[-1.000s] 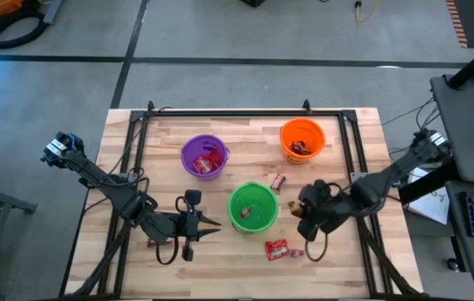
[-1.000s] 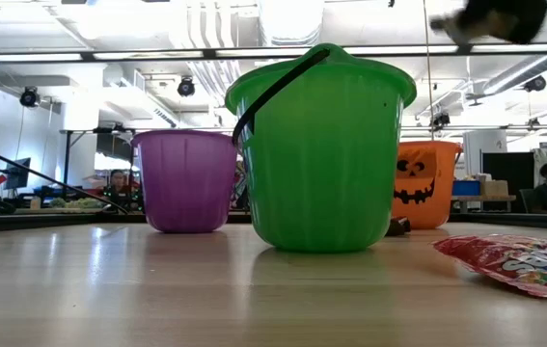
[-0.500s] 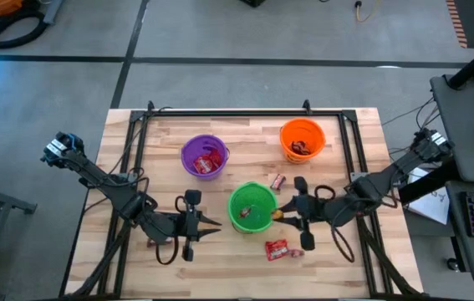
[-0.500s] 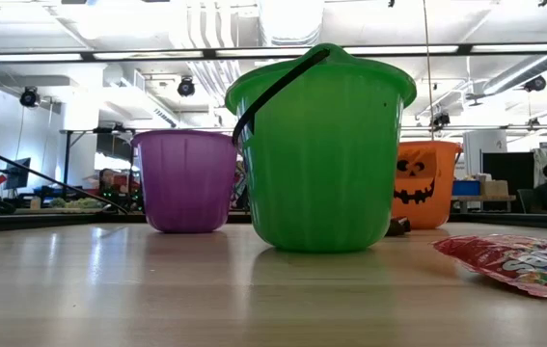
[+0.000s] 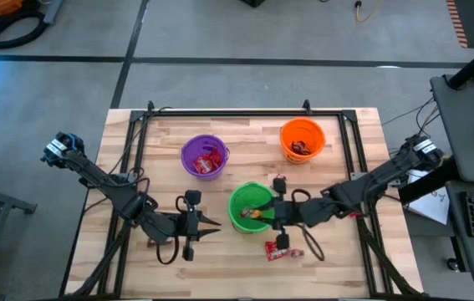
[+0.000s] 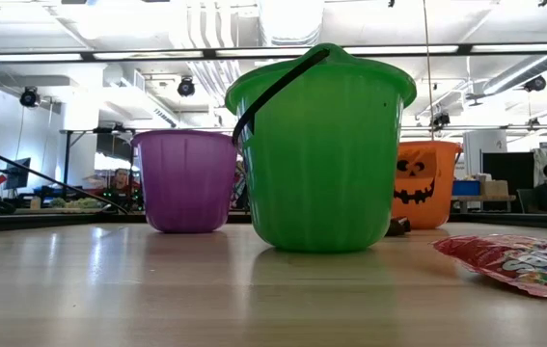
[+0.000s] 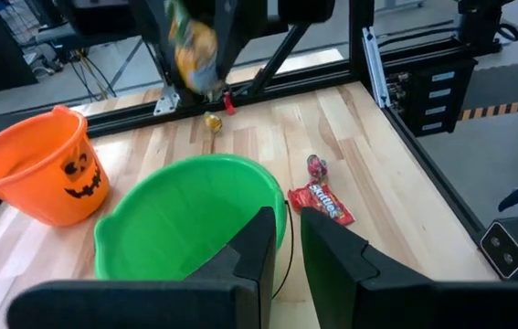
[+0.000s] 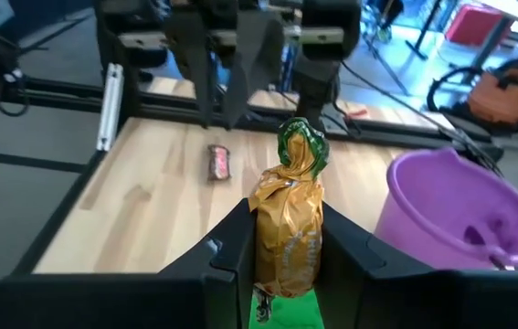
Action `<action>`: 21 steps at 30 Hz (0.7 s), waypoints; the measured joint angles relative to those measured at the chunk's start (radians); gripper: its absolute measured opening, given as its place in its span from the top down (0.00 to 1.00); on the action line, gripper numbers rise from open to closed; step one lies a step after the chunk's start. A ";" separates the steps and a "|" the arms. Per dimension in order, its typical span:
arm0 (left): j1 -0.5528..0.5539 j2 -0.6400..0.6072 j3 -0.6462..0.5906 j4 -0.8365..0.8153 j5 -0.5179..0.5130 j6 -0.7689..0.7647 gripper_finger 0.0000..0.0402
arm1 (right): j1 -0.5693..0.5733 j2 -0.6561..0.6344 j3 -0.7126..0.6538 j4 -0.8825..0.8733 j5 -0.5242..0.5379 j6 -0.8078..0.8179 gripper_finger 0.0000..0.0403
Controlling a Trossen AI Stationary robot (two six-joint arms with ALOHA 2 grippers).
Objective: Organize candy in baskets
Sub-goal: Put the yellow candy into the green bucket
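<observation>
I have the right gripper [image 5: 263, 214] reaching in from the right of the high frame to just over the green basket [image 5: 241, 201] at centre, its fingers [image 8: 233, 245] closed on a gold-wrapped candy [image 8: 288, 212] with a green twisted top. In the right wrist view the candy stands upright between the pads, long axis vertical, and a strip of green rim shows directly under it at the bottom edge, so I judge the drop to be straight down: the basket lies below the held piece, not off to a side. The left gripper [image 5: 207, 222] waits at the lower left of centre, jaws nearly together and holding nothing, pointing at the same basket. The left wrist view gives me what the overhead shows too: the gold piece hanging above the far rim, with a red packet [image 7: 323, 202] and a small wrapped piece [image 7: 213, 120] lying on the table beyond. The low view shows the purple basket [image 6: 185, 180], the green one and the orange basket [image 6: 426, 183] in a row, but neither gripper.
</observation>
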 joint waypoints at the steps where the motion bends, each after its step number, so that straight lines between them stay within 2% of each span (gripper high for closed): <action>1: 0.000 0.000 -0.005 0.000 0.000 -0.004 0.90 | -0.005 0.008 0.000 0.000 0.000 0.004 0.80; 21: 0.000 0.000 -0.036 0.007 -0.001 -0.037 0.90 | -0.029 0.114 0.000 -0.015 -0.003 0.070 0.81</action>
